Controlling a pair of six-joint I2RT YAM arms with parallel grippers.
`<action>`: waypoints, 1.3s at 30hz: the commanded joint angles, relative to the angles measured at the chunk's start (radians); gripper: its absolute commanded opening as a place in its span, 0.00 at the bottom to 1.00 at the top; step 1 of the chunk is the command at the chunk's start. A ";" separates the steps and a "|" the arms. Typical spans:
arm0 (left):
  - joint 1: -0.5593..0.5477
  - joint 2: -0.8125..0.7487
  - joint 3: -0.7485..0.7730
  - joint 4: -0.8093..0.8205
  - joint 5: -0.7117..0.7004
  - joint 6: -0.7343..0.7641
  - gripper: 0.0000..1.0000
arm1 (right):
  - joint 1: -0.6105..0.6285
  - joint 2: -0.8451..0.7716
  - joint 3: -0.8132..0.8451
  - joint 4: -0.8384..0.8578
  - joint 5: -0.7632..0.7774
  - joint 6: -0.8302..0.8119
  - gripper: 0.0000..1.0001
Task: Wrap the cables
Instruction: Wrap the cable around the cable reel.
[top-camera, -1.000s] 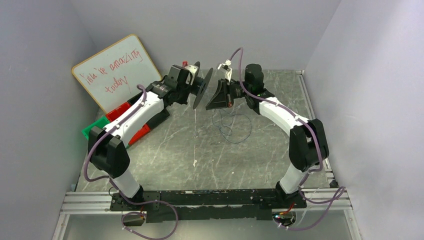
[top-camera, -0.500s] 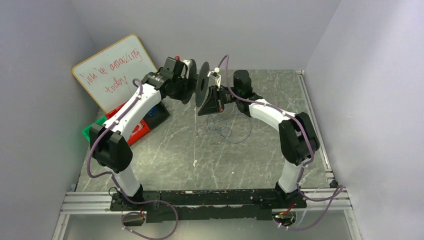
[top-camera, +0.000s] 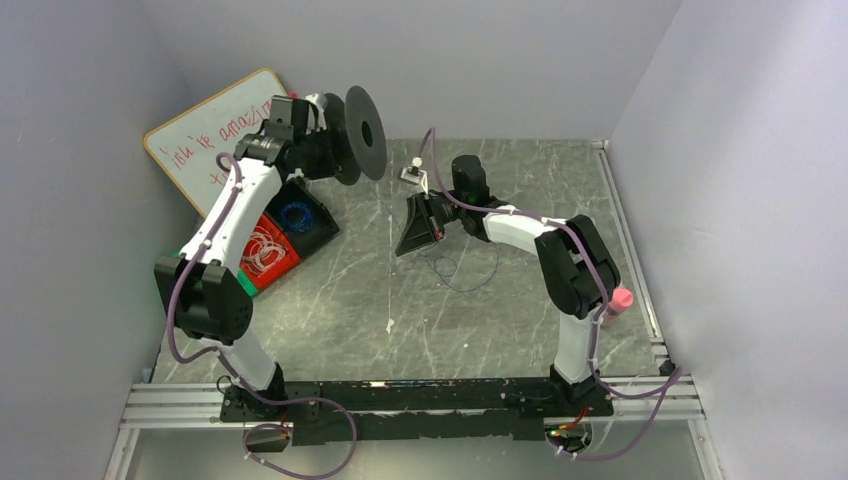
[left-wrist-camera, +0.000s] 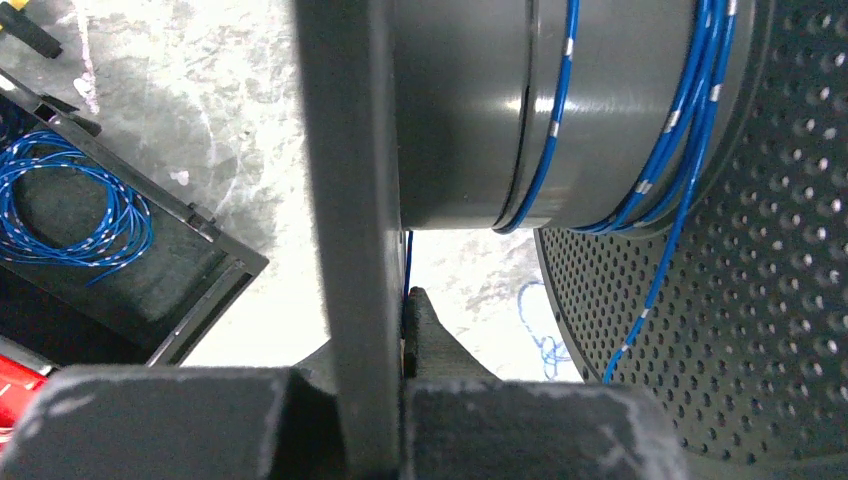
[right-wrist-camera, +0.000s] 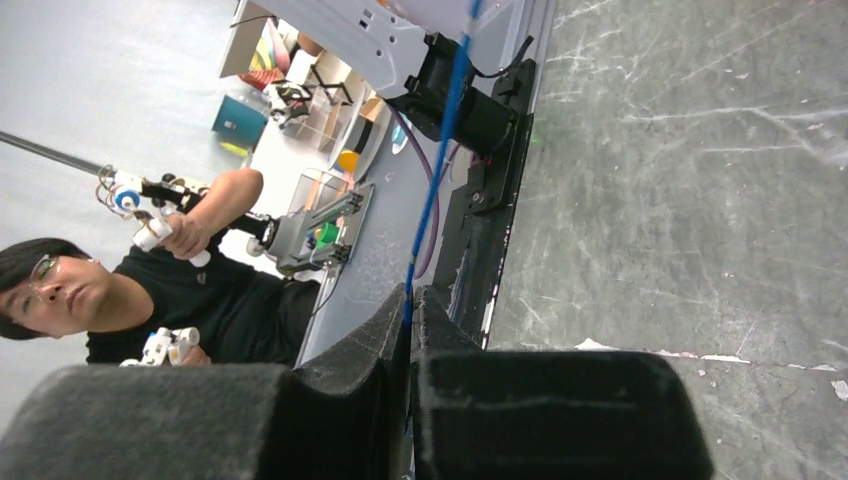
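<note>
a very thin blue cable (right-wrist-camera: 435, 180), marked at intervals with small pale bands, runs as one taut straight strand into the right hand (right-wrist-camera: 410, 300), whose two blocky, matte black foam-like fingers are pressed together on it, well above the surface (top-camera: 400, 320). below that hand, more of the cable lies on the surface in a small loose tangle of loops with a wider arc trailing off. several turns are already wound around the spool (left-wrist-camera: 470, 110), bunched mostly at one end of its smooth, dark grey, slightly glossy drum, with one turn lying apart near the middle. the spool has thin round flanges; the one seen face-on is peppered with rows of small holes. the left hand (left-wrist-camera: 385, 335) is clamped on the other flange, seen edge-on, and holds the spool raised at the far left, well apart from the right hand. the surface is grey stone-patterned with pale veins and scuffs. under the left arm sits a black bin (left-wrist-camera: 215, 270) with straight thin walls, holding another flat coil of the same banded blue wire.
</note>
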 joint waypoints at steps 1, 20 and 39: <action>0.041 -0.110 0.054 0.116 0.125 -0.046 0.02 | 0.000 0.002 0.006 0.098 -0.084 0.033 0.07; 0.140 -0.183 0.023 0.147 0.402 -0.076 0.02 | -0.053 0.177 -0.023 1.111 -0.106 0.841 0.07; 0.140 -0.269 -0.027 0.091 0.584 0.080 0.02 | -0.294 0.014 0.017 -0.220 0.253 -0.164 0.03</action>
